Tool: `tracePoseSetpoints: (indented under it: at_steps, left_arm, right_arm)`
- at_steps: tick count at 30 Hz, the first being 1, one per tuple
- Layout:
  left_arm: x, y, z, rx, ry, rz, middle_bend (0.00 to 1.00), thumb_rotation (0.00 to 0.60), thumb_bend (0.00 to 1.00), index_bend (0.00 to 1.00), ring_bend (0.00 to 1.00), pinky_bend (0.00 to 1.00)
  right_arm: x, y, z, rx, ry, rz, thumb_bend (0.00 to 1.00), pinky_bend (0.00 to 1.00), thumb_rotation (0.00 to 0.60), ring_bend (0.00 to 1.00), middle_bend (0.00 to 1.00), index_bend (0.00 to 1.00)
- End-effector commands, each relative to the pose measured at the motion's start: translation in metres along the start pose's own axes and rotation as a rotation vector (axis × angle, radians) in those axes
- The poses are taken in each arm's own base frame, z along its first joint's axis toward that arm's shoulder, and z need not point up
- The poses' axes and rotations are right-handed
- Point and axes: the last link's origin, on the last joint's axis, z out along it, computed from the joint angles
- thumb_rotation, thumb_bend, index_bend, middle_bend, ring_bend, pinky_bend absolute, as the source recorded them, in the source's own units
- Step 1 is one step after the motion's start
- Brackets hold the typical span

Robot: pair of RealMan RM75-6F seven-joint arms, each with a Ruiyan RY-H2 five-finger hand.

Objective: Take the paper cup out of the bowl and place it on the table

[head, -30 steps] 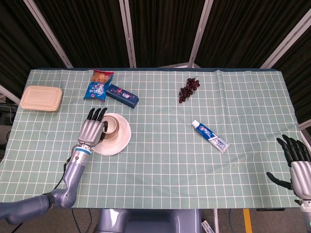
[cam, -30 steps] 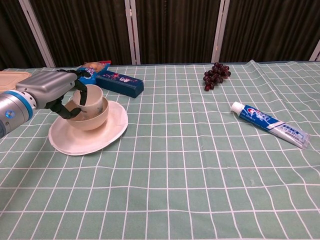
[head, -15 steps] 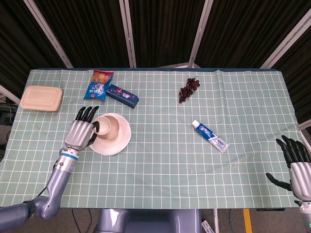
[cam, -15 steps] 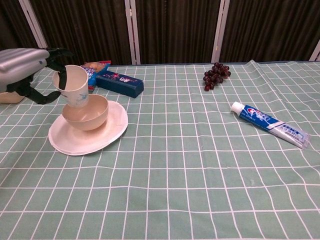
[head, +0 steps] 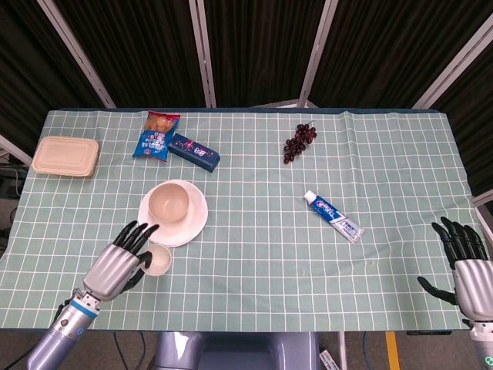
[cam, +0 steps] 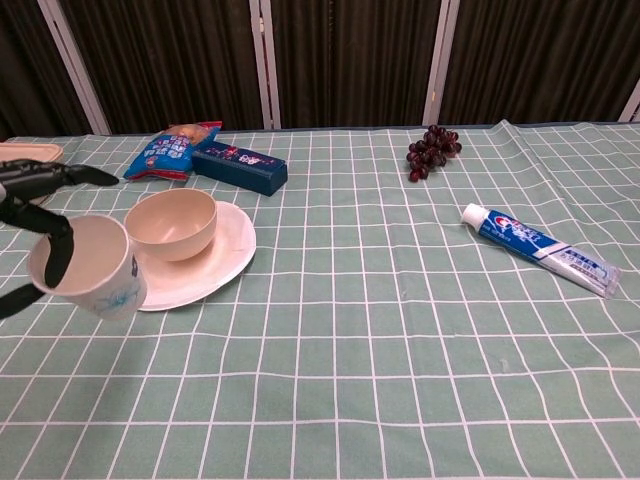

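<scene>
My left hand [head: 117, 264] holds the white paper cup [head: 158, 259] near the table's front left, in front of the plate. In the chest view the paper cup [cam: 88, 266] hangs tilted above the cloth, with dark fingers [cam: 45, 240] hooked over its rim. A cream bowl [head: 169, 204] sits empty on a white plate [head: 196, 220]; the bowl [cam: 172, 223] and plate [cam: 232, 250] also show in the chest view. At the front right corner my right hand [head: 466, 266] is open with its fingers spread, holding nothing.
A toothpaste tube [head: 333, 216] lies right of centre. Dark grapes [head: 299, 141] sit toward the back. A blue box [head: 194, 151] and a snack bag [head: 158, 136] lie behind the plate. A beige lunch box [head: 65, 156] is at the far left.
My left hand lifted the paper cup out of the bowl and carried it toward the front left of the table. The bowl now stands empty. The right hand barely moved.
</scene>
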Motion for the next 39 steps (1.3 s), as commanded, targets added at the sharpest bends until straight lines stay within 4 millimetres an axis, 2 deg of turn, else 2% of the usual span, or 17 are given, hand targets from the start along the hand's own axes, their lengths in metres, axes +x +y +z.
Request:
tracePoseSetpoints:
  at_steps: [1,8,18,22,26,29,35,39]
  left_arm:
    - [-0.010,0.005,-0.008,-0.022,-0.019,-0.014,0.00,0.600,0.57,0.59,0.00,0.00]
    - [-0.034,0.011,-0.004,-0.017,-0.097,0.013,0.00,0.600,0.58,0.57,0.00,0.00]
    - [-0.047,0.011,-0.005,0.008,-0.162,0.036,0.00,0.600,0.57,0.55,0.00,0.00]
    - [-0.046,0.009,-0.008,0.012,-0.158,0.040,0.00,0.600,0.47,0.48,0.00,0.00]
    - [-0.043,0.006,-0.013,0.020,-0.151,0.038,0.00,0.600,0.34,0.29,0.00,0.00]
    - [-0.037,0.005,-0.019,0.027,-0.141,0.033,0.00,0.600,0.28,0.19,0.00,0.00]
    - [-0.020,0.001,-0.032,0.064,-0.088,-0.015,0.00,0.600,0.27,0.11,0.00,0.00]
    - [0.005,-0.015,-0.049,0.178,0.075,-0.033,0.00,0.600,0.27,0.07,0.00,0.00]
  right_arm:
    - [0.000,0.000,0.000,0.000,0.000,-0.001,0.06,0.00,0.600,0.00,0.00,0.05]
    - [0.002,0.002,0.001,-0.009,0.004,0.002,0.06,0.00,0.600,0.00,0.00,0.05]
    - [0.001,0.002,0.000,-0.006,0.002,0.000,0.06,0.00,0.600,0.00,0.00,0.05]
    - [0.000,0.001,0.000,-0.005,-0.004,-0.003,0.06,0.00,0.600,0.00,0.00,0.05]
    - [-0.001,0.000,0.000,-0.002,-0.008,-0.002,0.06,0.00,0.600,0.00,0.00,0.05]
    - [-0.001,0.000,0.000,-0.003,-0.008,-0.005,0.06,0.00,0.600,0.00,0.00,0.05]
    - [-0.001,0.000,0.000,-0.003,-0.007,-0.008,0.06,0.00,0.600,0.00,0.00,0.05]
    - [-0.003,0.001,0.000,-0.002,-0.013,-0.017,0.06,0.00,0.600,0.00,0.00,0.05]
